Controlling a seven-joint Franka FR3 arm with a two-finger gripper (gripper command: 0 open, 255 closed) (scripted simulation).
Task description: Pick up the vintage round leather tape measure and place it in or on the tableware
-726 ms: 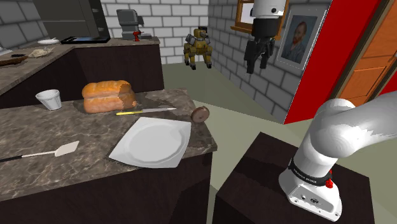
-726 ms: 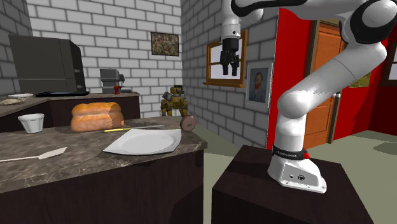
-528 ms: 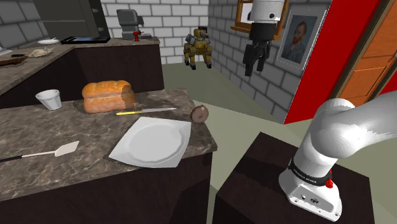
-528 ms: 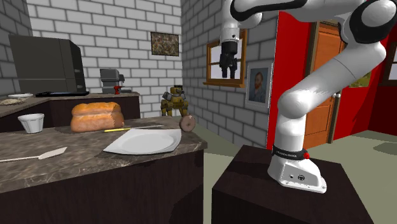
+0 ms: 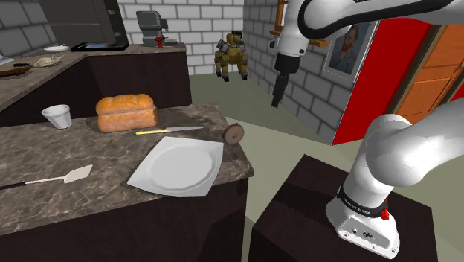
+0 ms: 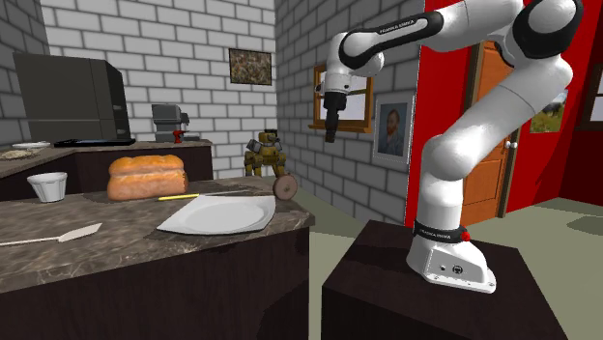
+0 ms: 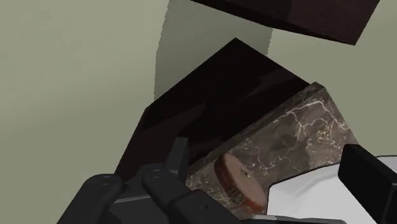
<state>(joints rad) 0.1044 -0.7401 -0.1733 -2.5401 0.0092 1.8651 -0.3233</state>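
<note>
Kitchen scene with one white Franka arm on its dark box stand (image 5: 297, 216). The end effector (image 5: 277, 93) hangs in the air, fingers pointing down. It is above table height and past the table's (image 5: 89, 149) edge toward the shoulder view's right. In the wrist view the two black fingers (image 7: 369, 184) stand wide apart with nothing between them, so the end effector (image 7: 270, 162) is open and holds nothing.

The tape measure (image 5: 233, 133), a small brown round disc, stands on its edge on the table at the corner nearest the arm. It lies just beside a corner of the plate (image 5: 177, 165) and near the blade tip of the knife (image 5: 169, 130). In the second exterior view the tape measure (image 6: 284, 186) sits below the end effector (image 6: 330, 126), toward that view's left and well apart from it. The wrist view shows the tape measure (image 7: 238, 181) between the fingers' lines of sight, at the rim of the stone-patterned table top, with the plate (image 7: 299, 197) just beside it.

The plate is white, squarish with rounded corners, and lies flat. The knife has a yellow handle and lies between the plate and a bread loaf (image 5: 126, 112). A white cup (image 5: 57, 116) stands to the shoulder view's left of the loaf. A pale spatula (image 5: 48, 178) lies near the table's front edge.
</note>
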